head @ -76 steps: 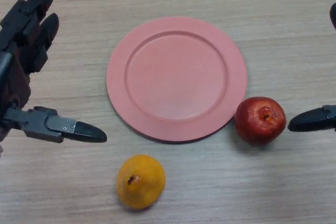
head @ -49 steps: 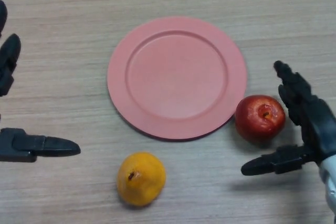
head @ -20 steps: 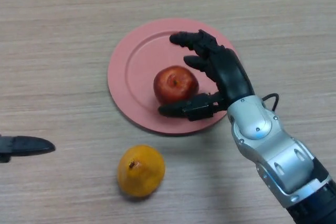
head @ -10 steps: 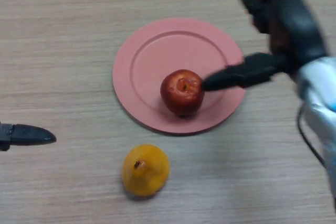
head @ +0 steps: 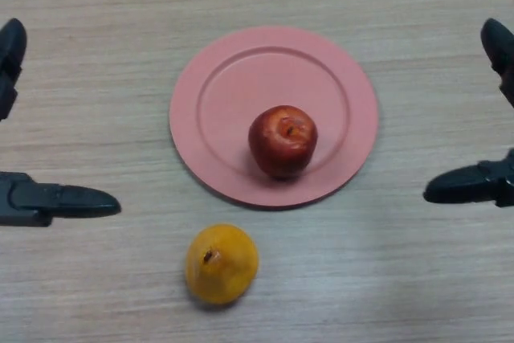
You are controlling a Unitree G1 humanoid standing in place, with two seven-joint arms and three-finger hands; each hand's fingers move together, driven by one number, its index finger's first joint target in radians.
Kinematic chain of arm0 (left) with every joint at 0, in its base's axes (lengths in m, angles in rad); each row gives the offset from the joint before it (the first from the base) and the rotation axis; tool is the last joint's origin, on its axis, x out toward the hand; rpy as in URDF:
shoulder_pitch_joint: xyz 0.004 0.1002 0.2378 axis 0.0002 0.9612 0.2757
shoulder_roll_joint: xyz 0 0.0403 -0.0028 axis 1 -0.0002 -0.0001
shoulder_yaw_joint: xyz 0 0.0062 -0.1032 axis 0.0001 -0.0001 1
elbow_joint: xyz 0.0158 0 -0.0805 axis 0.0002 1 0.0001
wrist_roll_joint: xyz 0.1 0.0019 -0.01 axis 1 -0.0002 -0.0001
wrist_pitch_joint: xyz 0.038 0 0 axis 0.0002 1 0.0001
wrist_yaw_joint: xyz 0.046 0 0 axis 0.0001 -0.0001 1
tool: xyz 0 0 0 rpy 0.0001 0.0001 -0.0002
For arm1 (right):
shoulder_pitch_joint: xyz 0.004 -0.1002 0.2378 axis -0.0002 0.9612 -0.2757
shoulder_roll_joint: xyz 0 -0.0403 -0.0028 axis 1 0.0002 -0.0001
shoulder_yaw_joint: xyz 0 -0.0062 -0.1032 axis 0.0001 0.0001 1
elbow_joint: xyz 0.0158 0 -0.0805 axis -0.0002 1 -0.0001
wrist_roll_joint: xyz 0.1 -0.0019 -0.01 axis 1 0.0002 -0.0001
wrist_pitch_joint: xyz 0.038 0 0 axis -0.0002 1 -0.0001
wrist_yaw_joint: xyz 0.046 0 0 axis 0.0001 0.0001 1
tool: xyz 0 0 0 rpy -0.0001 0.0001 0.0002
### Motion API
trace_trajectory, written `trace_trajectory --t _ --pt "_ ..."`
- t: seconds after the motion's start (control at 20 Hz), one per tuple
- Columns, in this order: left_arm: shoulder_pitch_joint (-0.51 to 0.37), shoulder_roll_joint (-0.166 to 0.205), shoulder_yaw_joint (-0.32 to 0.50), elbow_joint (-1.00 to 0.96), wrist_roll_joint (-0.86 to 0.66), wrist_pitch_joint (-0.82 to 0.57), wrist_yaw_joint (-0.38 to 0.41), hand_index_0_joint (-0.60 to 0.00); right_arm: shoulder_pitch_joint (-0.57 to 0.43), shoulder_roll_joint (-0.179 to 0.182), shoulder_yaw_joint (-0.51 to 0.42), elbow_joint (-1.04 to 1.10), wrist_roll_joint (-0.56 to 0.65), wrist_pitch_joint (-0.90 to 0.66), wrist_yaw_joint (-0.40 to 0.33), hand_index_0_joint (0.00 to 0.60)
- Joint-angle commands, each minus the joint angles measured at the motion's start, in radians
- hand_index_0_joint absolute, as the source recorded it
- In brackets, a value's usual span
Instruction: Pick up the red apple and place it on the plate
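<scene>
The red apple (head: 282, 140) sits on the pink plate (head: 225, 78), a little right of and below its middle, stem dimple up. My right hand (head: 470, 184) is at the right edge of the view, apart from the plate, open and empty, its thumb pointing left. My left hand (head: 56, 199) is at the left edge, open and empty, its thumb pointing right.
A yellow pear lies on the wooden table (head: 385, 279) just below the plate's front rim, between my two hands.
My right hand let go of the apple on the plate and drew back to the right edge. The apple stays on the plate. My left hand moved slightly inward.
</scene>
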Motion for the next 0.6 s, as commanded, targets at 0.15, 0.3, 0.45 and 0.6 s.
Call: trace_trajectory --t 0.15,0.3,0.45,0.6 --pt "-0.042 0.028 0.003 -0.063 0.102 -0.039 -0.053 0.0 0.014 -0.043 -0.09 -0.027 -0.001 -0.213 0.025 0.0" --pt "-0.041 0.011 -0.002 -0.092 0.134 -0.019 -0.062 0.0 0.02 -0.045 -0.101 -0.047 -0.005 -0.202 0.021 0.0" --pt "-0.052 0.001 0.013 -0.114 0.102 0.033 -0.03 0.0 0.011 -0.054 -0.098 -0.062 -0.011 -0.175 0.018 0.0" --pt "-0.048 0.007 0.026 -0.113 0.078 0.04 -0.01 0.0 0.0 -0.056 -0.088 -0.086 -0.026 -0.143 0.009 0.0"
